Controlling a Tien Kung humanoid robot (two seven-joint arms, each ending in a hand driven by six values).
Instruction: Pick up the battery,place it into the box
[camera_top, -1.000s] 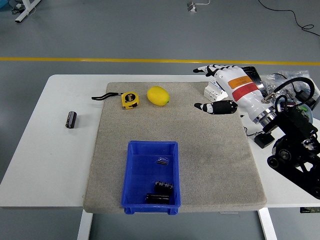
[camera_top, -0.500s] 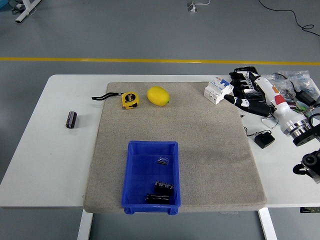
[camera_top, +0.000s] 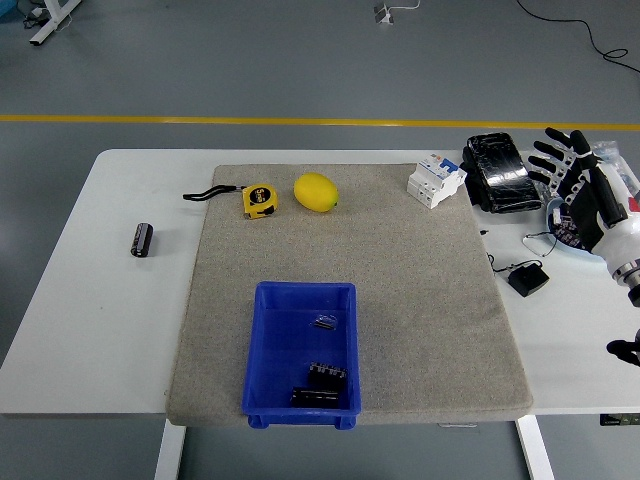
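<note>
White surface (camera_top: 90, 330) carries a grey mat (camera_top: 420, 330). At the far left, off the mat, one dark battery (camera_top: 142, 239) lies alone. On the mat are a tape measure (camera_top: 259, 199), a lemon (camera_top: 316, 191) and the blue box (camera_top: 302, 352), which holds several small dark pieces; I cannot tell what they are. So this battery lies well apart from the box. At the right edge the right hand (camera_top: 585, 190) is raised, fingers (camera_top: 555, 150) spread, holding nothing.
</note>
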